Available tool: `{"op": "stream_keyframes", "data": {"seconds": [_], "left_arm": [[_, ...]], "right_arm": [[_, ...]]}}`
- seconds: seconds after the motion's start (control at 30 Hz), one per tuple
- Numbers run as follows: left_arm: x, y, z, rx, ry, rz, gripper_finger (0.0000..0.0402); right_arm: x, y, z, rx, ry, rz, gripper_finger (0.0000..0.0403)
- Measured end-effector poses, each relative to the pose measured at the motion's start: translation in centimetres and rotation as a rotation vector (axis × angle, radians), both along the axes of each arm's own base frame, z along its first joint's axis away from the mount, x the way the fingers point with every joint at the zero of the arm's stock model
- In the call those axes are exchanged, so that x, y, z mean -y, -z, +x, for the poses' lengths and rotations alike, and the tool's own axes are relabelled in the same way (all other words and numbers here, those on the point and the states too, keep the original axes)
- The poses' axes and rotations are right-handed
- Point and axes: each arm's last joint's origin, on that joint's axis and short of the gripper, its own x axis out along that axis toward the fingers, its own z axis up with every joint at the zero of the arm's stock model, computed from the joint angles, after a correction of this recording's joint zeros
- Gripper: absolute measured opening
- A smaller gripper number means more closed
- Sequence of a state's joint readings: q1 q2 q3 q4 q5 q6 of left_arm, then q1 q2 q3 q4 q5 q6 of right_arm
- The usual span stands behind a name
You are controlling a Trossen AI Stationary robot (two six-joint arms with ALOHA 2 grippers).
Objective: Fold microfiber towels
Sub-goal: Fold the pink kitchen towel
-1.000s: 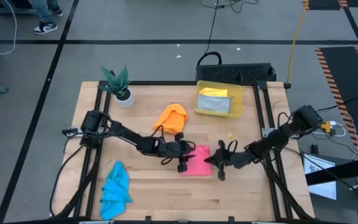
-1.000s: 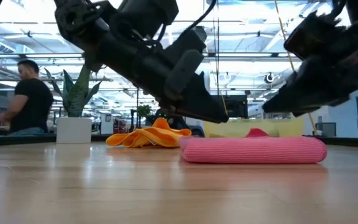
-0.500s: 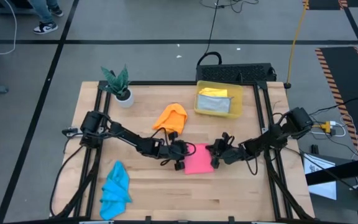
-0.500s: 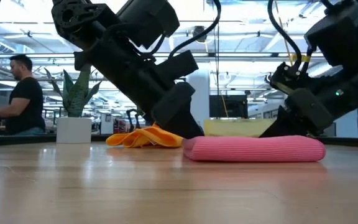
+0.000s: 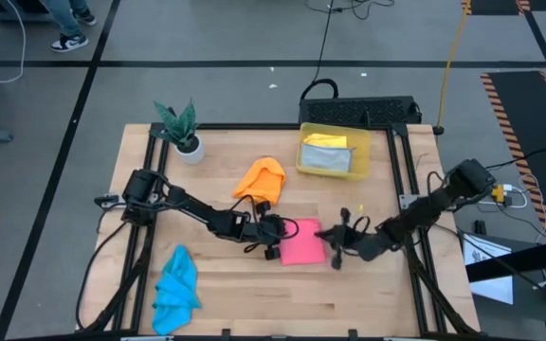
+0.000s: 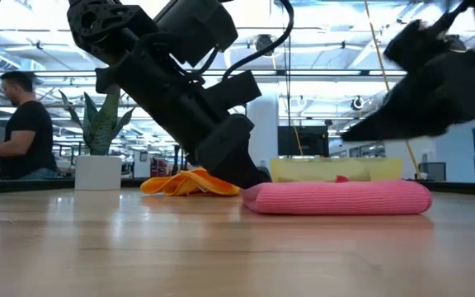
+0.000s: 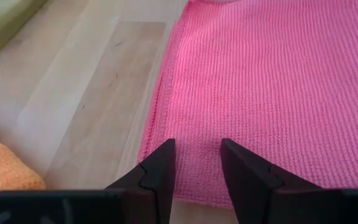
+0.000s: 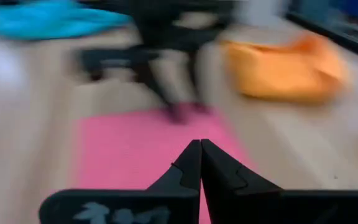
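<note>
Pink towel point(image 5: 301, 242) lies folded; left gripper point(image 7: 194, 163), fingers parted (holding nothing), presses its edge, right gripper point(image 8: 200, 163) pinched closed nearby; orange towel point(image 5: 262, 177) probably next.

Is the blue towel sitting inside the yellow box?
No, the blue towel lies crumpled on the wooden table near its front left corner, far from the yellow bin at the back.

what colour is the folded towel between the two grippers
Pink, ribbed weave; the folded towel shows best in the left wrist view.
</note>
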State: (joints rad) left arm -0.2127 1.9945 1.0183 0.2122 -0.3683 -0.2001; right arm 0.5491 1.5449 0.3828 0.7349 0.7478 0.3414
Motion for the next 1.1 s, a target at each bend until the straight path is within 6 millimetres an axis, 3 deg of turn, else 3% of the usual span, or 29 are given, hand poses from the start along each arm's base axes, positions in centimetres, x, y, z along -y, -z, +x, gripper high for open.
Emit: {"op": "stream_keyframes", "data": {"seconds": [0.17, 0.43, 0.63, 0.8, 0.97, 1.1], "left_arm": [[0.0, 0.0, 0.0, 0.001, -0.004, -0.004, 0.0131], [0.8, -0.7, 0.3, 0.085, -0.026, 0.035, 0.0131], [1.9, -1.3, 0.4, 0.133, 0.063, 0.003, 0.0131], [1.6, -0.7, 0.5, 0.094, 0.119, -0.015, 0.0131], [1.4, -0.5, 0.5, 0.086, 0.116, -0.010, 0.0131], [1.0, -0.1, 0.7, 0.082, 0.105, -0.010, 0.0131]], "right_arm": [[-2.2, -0.8, 0.6, 0.038, -0.369, 0.010, 0.0000], [-5.0, 0.6, 4.8, -0.069, -0.547, -0.065, 0.0039], [-5.8, 0.4, 6.2, -0.180, -0.550, -0.150, 0.0111], [-5.3, 0.9, 5.9, -0.265, -0.487, -0.297, 0.0157], [-4.4, 1.8, 5.4, -0.378, -0.404, -0.390, 0.0158], [-4.2, 2.1, 5.5, -0.405, -0.437, -0.386, 0.0128]]}}
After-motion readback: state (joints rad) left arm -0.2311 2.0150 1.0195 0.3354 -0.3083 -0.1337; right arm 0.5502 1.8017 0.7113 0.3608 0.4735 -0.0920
